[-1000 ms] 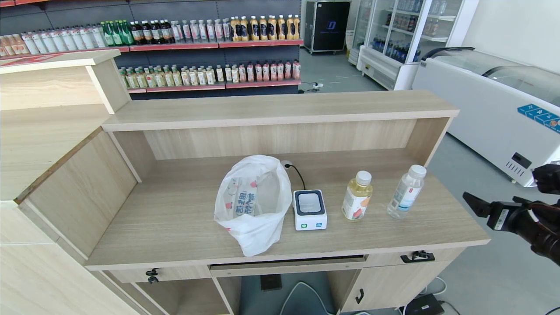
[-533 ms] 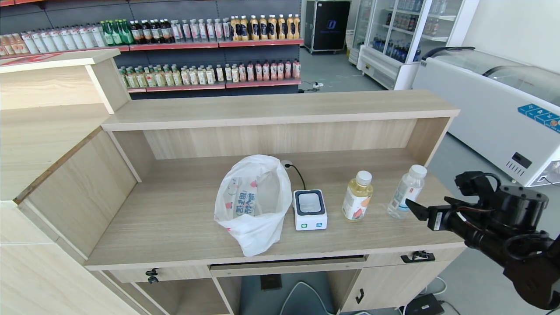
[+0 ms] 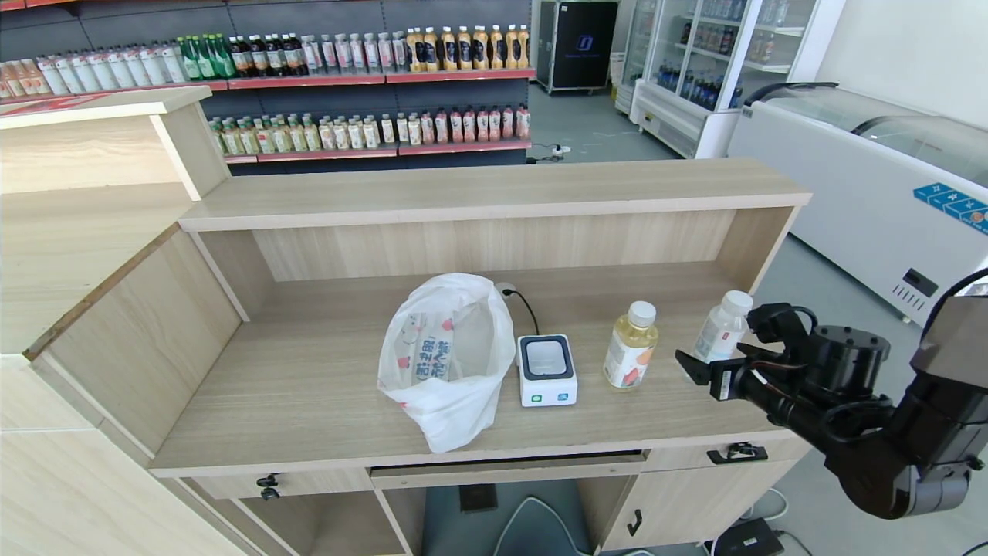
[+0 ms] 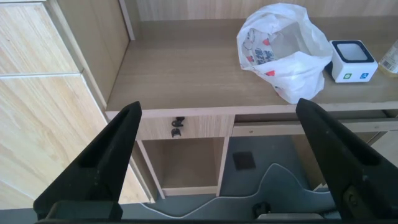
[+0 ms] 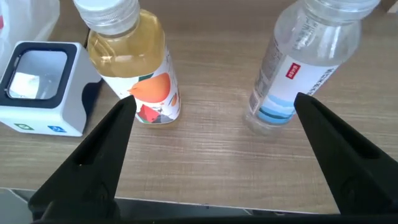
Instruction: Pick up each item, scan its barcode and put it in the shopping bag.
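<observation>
On the wooden counter (image 3: 309, 386) a white shopping bag (image 3: 448, 355) stands open with printing on it. Right of it come a white barcode scanner (image 3: 546, 369), a yellow drink bottle (image 3: 631, 345) and a clear water bottle (image 3: 722, 328), both upright. My right gripper (image 3: 718, 355) is open at the counter's right end, just in front of the water bottle. Its wrist view faces the gap between the yellow bottle (image 5: 140, 68) and the water bottle (image 5: 305, 62); the gripper (image 5: 217, 168) holds nothing. My left gripper (image 4: 217, 162) is open and empty, high before the counter's front, with the bag (image 4: 283, 46) and scanner (image 4: 352, 60) beyond it.
A raised back shelf (image 3: 494, 193) and side walls (image 3: 147, 340) enclose the counter on three sides. A black cable (image 3: 529, 309) runs from the scanner to the back. Drawers (image 3: 733, 454) sit under the front edge. A chest freezer (image 3: 864, 177) stands to the right.
My right arm has swung left from beyond the counter's right end, and its open gripper now sits by the water bottle. The bottles, bag and scanner have not moved.
</observation>
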Robot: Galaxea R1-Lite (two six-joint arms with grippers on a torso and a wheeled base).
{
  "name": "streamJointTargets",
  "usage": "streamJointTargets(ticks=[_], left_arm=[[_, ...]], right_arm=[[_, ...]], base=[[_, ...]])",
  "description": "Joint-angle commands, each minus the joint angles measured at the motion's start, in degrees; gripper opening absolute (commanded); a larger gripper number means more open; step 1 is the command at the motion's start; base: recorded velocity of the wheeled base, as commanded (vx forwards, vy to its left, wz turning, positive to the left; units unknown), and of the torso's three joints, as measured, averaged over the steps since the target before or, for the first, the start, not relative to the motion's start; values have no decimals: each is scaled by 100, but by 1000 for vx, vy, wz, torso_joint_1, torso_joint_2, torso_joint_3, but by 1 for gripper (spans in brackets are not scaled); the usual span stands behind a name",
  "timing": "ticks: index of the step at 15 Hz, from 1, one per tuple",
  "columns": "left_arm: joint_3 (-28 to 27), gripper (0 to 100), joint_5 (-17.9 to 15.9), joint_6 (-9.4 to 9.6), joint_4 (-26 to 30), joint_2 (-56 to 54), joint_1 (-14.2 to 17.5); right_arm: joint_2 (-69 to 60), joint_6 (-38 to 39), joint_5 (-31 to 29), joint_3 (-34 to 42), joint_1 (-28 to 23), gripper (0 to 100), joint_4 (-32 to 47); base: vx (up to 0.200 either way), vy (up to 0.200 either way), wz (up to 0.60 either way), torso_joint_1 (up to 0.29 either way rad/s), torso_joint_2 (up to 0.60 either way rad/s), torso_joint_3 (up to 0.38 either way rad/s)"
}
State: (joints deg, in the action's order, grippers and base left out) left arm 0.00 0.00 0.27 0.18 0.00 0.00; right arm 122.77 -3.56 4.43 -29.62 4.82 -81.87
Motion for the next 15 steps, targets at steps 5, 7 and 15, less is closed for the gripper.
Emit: streamJointTargets(ticks=[5,7,15], left_arm=[[0,100,0,0,-1,0,0],[0,100,0,0,-1,0,0],[0,100,0,0,-1,0,0]], right_arm=[[660,22,32,-703,239,100,-22],[783,66,164,-896,309,100,13],[1320,180,401,-1582,450,100,128]], base=[[0,0,0,0,0,0],[0,0,0,0,0,0],[0,0,0,0,0,0]])
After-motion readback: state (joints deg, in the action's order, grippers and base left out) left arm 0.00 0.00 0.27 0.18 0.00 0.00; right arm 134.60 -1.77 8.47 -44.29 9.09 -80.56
